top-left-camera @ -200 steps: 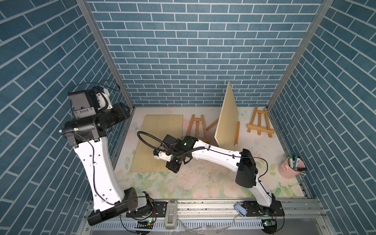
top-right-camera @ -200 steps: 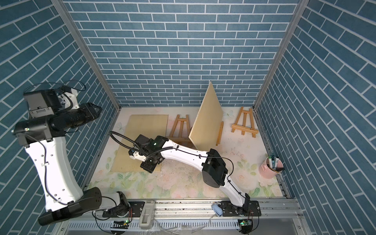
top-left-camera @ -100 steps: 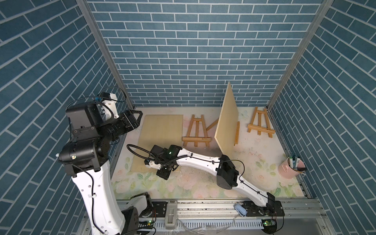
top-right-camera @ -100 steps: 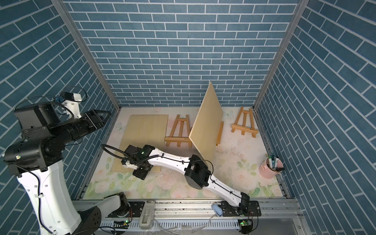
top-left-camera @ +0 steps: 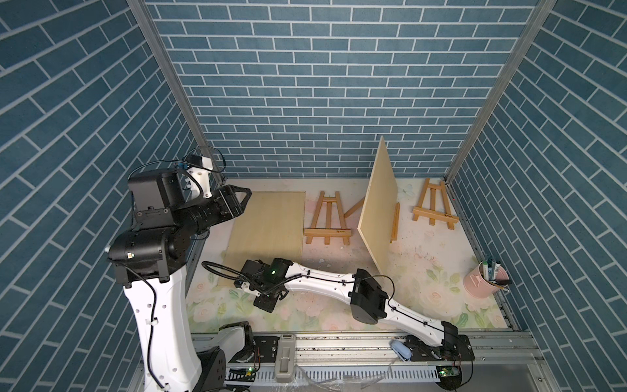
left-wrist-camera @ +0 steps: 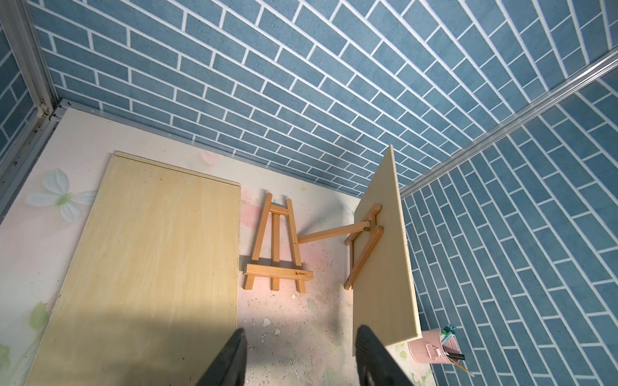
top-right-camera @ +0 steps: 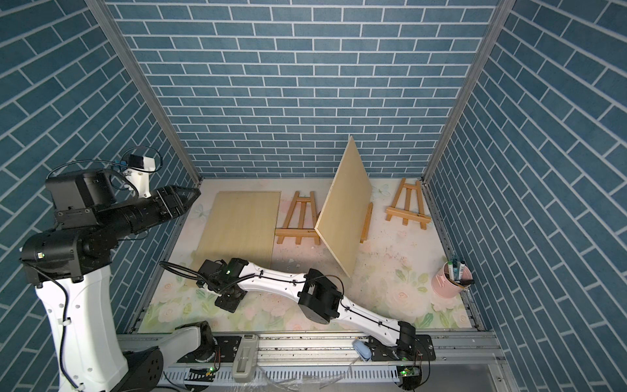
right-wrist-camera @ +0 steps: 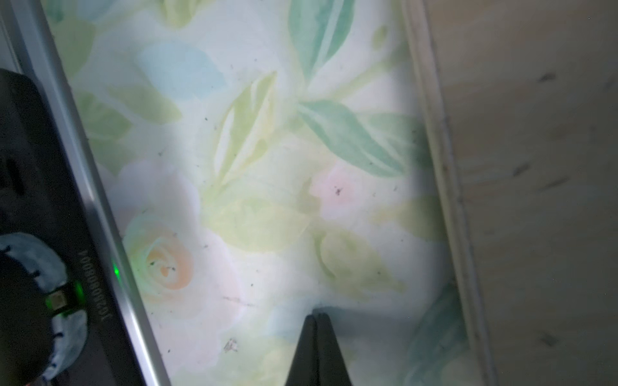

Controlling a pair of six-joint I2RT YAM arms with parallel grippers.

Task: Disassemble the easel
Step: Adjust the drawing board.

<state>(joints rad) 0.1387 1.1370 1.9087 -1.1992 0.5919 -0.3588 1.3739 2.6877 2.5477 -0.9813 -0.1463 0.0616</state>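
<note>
Left wrist view and both top views show the same layout. The floral surface (top-left-camera: 424,271) carries a flat board (top-left-camera: 268,227) toward its far left corner. An upright board (top-left-camera: 378,207) stands on edge near the middle of the far edge, propped on the standing easel (left-wrist-camera: 363,257). That easel's rear strut (left-wrist-camera: 327,234) reaches toward a second easel (top-left-camera: 327,220) lying flat between the boards. A third easel (top-left-camera: 434,207) lies in the far right corner, and a pink cup (top-left-camera: 481,281) sits at the right edge. The left fingers (left-wrist-camera: 234,354) hang high above the far left corner, about half open and empty. They are aimed at the propped board, whose long axis runs near-to-far, so it lies toward the right edge from them. The right fingers (right-wrist-camera: 316,347) are pressed together on nothing, low beside the flat board's near edge. The left arm looks better placed to lift the board off.
</note>
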